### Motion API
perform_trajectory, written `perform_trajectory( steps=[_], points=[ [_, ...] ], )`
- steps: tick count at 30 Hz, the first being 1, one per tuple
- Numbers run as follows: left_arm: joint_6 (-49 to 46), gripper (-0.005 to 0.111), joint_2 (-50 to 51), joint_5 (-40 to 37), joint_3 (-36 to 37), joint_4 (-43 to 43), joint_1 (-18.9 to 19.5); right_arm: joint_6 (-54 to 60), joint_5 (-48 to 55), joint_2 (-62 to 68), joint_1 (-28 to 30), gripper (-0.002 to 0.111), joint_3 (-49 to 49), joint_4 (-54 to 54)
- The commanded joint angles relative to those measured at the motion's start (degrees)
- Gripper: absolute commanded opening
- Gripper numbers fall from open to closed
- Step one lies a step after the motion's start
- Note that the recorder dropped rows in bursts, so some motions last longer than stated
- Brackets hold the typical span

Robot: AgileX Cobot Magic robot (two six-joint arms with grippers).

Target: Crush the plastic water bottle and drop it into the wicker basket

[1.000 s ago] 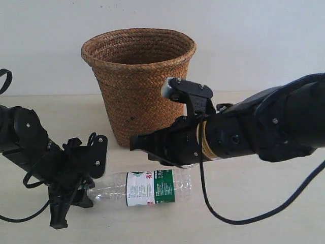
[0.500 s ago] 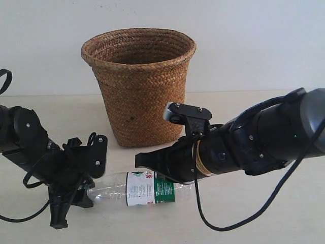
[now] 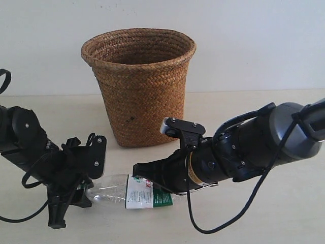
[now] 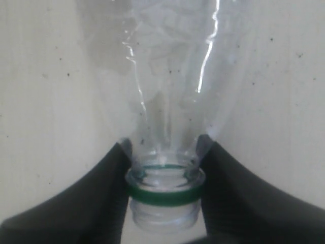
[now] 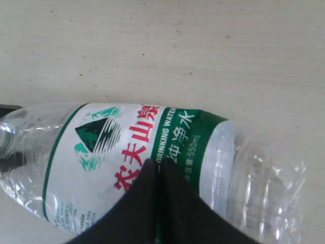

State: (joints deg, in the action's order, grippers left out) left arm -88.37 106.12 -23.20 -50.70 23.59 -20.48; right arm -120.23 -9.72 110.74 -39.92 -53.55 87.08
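Observation:
The plastic water bottle [image 3: 114,190] lies on its side on the table in front of the wicker basket [image 3: 139,86]. My left gripper [image 3: 85,189] is shut on its neck; the left wrist view shows the black fingers [image 4: 101,188] on either side of the neck, at the green ring [image 4: 165,194], with bare threads and no cap. My right gripper [image 3: 136,170] is shut, jaws together with nothing between them. Its tip presses down on the bottle's green-and-white label [image 5: 101,147] from above. The bottle's base end is hidden under the right arm in the exterior view.
The basket stands upright behind the bottle, its rim [image 3: 138,41] well above both arms. A black cable [image 3: 223,218] loops from the right arm over the table [image 3: 284,213]. The left arm's cable [image 3: 15,218] trails at the left edge.
The right arm has come down and toward the front, from above the bottle onto its label. The label area now looks pressed in. The left gripper has kept its hold on the neck.

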Motion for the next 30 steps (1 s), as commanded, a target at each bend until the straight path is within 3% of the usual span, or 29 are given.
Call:
perform_trajectory(
  steps=[1,12,24,30],
  points=[
    [0.24,0.004,-0.41,0.30,0.12,1.08,-0.23,0.16,-1.08,2.59,-0.01,0.000,1.50,1.28],
    [0.24,0.004,-0.41,0.42,0.12,1.08,-0.23,0.16,-5.08,6.32,-0.01,0.000,1.50,0.01],
    [0.24,0.004,-0.41,0.65,0.12,1.08,-0.23,0.16,-4.85,-12.49,-0.01,0.000,1.50,0.21],
    [0.24,0.004,-0.41,0.65,0.12,1.08,-0.23,0.16,-5.69,-12.86,-0.01,0.000,1.28,-0.94]
  ],
)
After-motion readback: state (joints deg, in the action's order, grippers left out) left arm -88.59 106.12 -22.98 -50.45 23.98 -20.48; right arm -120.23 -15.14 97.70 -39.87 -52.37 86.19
